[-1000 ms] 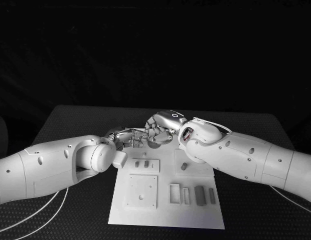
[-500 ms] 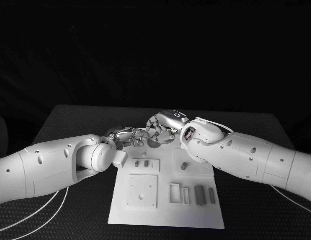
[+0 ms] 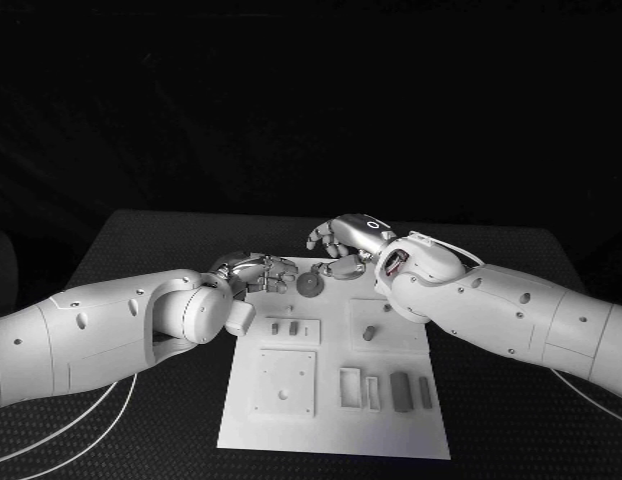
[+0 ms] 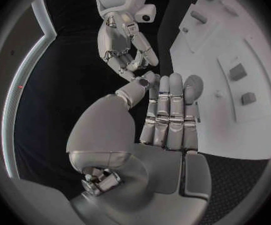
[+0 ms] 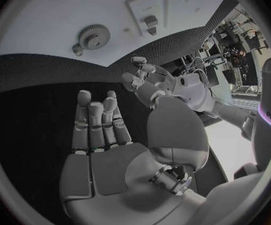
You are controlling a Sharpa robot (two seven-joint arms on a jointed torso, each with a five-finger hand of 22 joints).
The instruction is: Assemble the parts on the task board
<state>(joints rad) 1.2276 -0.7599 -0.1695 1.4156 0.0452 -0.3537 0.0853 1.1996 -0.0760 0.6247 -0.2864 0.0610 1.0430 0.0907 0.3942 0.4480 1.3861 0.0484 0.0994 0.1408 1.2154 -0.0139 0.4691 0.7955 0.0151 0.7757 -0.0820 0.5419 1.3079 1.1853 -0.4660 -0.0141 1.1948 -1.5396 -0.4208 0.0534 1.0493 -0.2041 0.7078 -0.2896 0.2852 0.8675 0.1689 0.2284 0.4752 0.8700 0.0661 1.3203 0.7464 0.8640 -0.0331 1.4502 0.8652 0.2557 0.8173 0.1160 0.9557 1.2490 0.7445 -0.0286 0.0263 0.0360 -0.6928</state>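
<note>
The white task board (image 3: 333, 420) lies in the middle of the table. A round grey gear (image 3: 311, 284) lies flat at its far end, also seen as the gear (image 5: 95, 36) with a small piece (image 5: 77, 49) beside it. My left hand (image 3: 254, 272) is just left of the gear with its fingers (image 4: 170, 110) curled in, and it holds nothing. My right hand (image 3: 347, 238) hovers beyond the board's far edge, its fingers (image 5: 97, 120) spread, and it is empty. Small grey parts (image 3: 370, 333) stand in the board's recesses.
A square plate (image 3: 284, 382) and several upright pieces (image 3: 401, 390) fill the board's near half. Two short pegs (image 3: 285, 327) stand near the left hand. Both white forearms flank the board. Black table (image 3: 513, 250) runs around it.
The right hand has pulled back from the left hand towards the board's far edge, opening its fingers. The gear now lies uncovered on the board. The left hand has barely moved.
</note>
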